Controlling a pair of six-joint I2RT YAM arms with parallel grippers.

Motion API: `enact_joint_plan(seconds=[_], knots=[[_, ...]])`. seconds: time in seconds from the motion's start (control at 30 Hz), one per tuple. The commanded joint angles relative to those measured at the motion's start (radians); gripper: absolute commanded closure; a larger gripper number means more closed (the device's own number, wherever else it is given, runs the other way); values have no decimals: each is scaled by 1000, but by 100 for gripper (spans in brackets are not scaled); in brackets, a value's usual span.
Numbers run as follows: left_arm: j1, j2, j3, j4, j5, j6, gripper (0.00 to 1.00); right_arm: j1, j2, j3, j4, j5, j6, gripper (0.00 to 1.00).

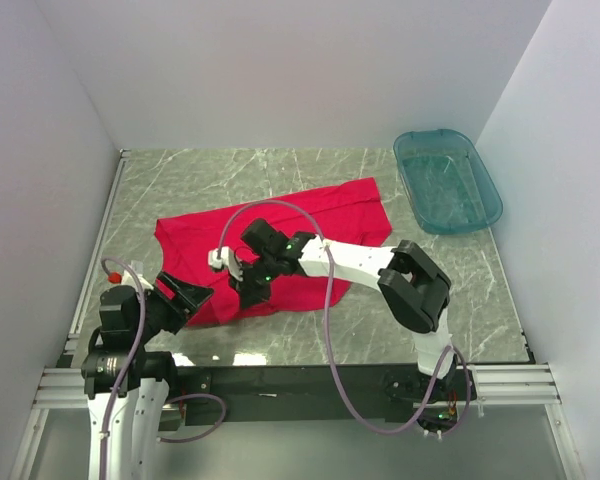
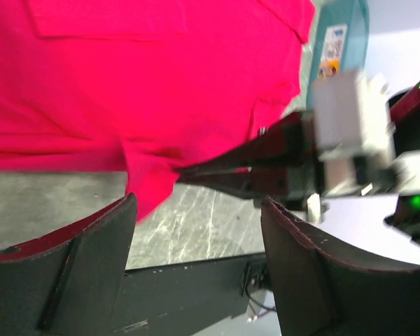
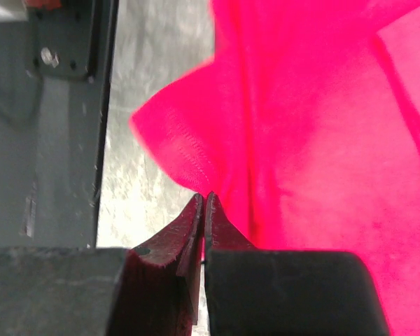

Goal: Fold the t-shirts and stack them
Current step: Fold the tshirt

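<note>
Presently the folding step was in hand, with no fold yet laid. The t-shirt (image 1: 310,225) lay spread and somewhat rumpled on the surface (image 1: 460,300), just left of the teal basin (image 1: 408,185) and nearer the arm bases than the basin. The right claw (image 3: 205,203) was pressed together on the middle part of the shirt's near edge, and the cloth puckered at its tips. The left claw (image 2: 196,210) stood spread and held nothing, hovering close by that same spot, on the side away from the basin.

The next move appeared to call for a second grip on the hem by the left claw, then a joint lift to lay the cloth over itself. A one-sided pull would likely bunch the soft fabric.

The surface was grey-green with a marble pattern, enclosed by plain white walls (image 1: 280,70) on three sides. Only one t-shirt was visible.
</note>
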Motion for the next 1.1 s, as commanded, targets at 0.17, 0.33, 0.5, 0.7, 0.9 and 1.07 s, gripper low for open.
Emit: enact_joint_plan(seconds=[0.17, 0.33, 0.5, 0.7, 0.9, 1.07], knots=[[3, 9, -45, 91, 124, 59, 27, -68, -8, 124, 13, -82, 136, 100], [3, 5, -74, 94, 88, -6, 31, -85, -8, 125, 16, -88, 139, 100], [3, -6, -104, 137, 68, -114, 32, -85, -13, 111, 27, -90, 142, 100], [3, 2, -130, 187, 46, -163, 32, -83, -17, 104, 33, -107, 147, 100], [3, 29, -149, 235, 45, -174, 34, -82, -24, 91, 46, -115, 153, 100], [3, 49, -163, 258, 38, -172, 36, -83, -20, 98, 47, -127, 159, 100]])
